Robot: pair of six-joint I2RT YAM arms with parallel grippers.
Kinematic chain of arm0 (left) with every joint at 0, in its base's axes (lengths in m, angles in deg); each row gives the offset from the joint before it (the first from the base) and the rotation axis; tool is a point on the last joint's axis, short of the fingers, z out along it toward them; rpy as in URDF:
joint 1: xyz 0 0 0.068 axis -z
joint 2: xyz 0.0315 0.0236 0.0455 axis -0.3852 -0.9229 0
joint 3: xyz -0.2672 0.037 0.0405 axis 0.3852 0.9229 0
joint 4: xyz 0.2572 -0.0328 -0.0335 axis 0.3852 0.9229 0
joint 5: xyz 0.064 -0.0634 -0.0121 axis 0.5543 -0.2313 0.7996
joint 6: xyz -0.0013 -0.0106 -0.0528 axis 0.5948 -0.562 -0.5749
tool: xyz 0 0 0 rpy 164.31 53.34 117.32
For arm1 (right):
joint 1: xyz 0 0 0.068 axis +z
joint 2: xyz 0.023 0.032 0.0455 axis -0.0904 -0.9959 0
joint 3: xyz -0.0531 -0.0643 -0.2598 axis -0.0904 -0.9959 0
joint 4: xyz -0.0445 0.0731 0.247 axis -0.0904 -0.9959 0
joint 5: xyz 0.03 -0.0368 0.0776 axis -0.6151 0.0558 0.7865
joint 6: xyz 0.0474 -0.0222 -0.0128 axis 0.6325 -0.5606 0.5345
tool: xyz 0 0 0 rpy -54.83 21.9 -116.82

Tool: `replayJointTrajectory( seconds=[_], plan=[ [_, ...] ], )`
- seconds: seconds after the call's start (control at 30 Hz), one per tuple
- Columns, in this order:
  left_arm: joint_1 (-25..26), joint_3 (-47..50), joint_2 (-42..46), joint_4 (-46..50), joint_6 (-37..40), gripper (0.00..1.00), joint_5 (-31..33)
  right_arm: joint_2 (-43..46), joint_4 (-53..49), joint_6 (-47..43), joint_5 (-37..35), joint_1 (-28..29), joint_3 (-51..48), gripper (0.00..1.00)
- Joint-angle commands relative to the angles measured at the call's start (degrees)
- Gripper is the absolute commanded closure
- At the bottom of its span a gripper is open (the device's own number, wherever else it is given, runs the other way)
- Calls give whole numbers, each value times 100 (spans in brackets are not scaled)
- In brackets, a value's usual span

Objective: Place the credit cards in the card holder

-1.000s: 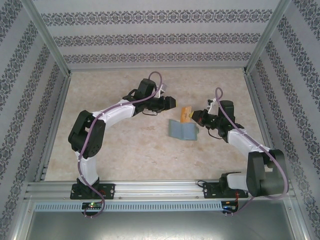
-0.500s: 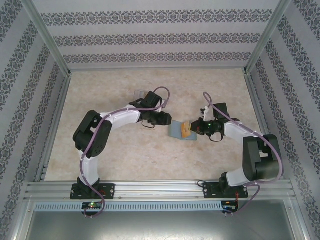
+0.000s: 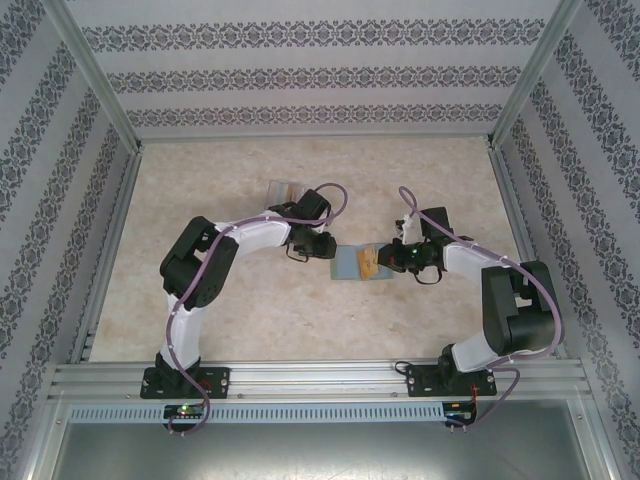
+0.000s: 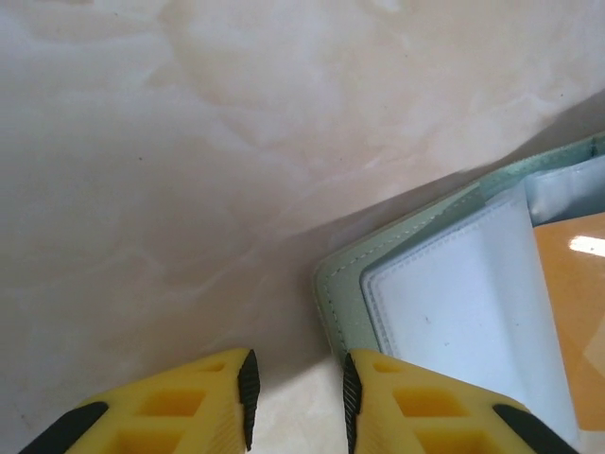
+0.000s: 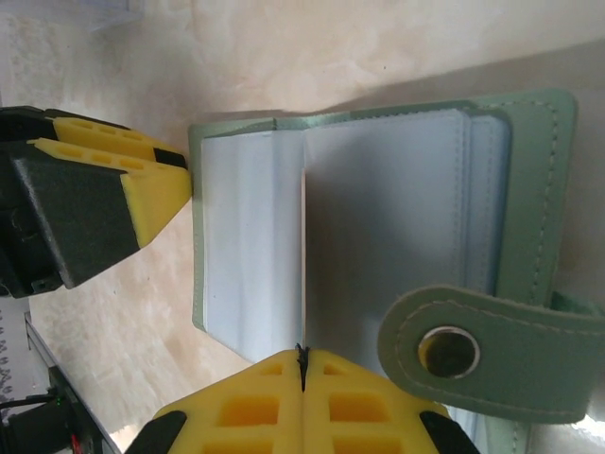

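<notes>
The green card holder (image 3: 348,264) lies open on the table's middle, its pale sleeves (image 5: 246,236) facing up and its snap strap (image 5: 449,352) folded over. My right gripper (image 3: 384,258) is shut on the orange credit card (image 3: 368,262), which hangs over the holder. In the right wrist view the card shows edge-on as a thin line (image 5: 302,265) running from my right gripper (image 5: 302,355) across the sleeves. My left gripper (image 4: 298,371) is open with a narrow gap and bare table between the jaws. It sits low at the holder's corner (image 4: 340,284), one finger (image 4: 416,397) overlapping it. The orange card (image 4: 572,303) shows at the right.
A clear plastic stand (image 3: 283,190) sits on the table behind the left arm. Metal frame rails (image 3: 110,250) and patterned walls enclose the marble-look table (image 3: 230,310). The left gripper's fingers (image 5: 142,180) sit close to the holder's left edge in the right wrist view.
The left gripper has come down to the holder's left corner, its jaws narrowing. The right gripper has brought the orange card lower over the open holder.
</notes>
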Motion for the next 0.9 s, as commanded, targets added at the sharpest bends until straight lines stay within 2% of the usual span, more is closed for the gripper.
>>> replayJointTrajectory(
  seconds=[0.0,0.17,0.87],
  plan=[
    [66,-52,-215,305,87,68,190,-93,289,113,135,57,48,100],
    [60,-139,-237,516,71,75,545,-190,575,245,283,74,-10,100],
    [60,-286,-399,829,-53,75,882,-252,1307,697,213,253,-493,100]
  ],
)
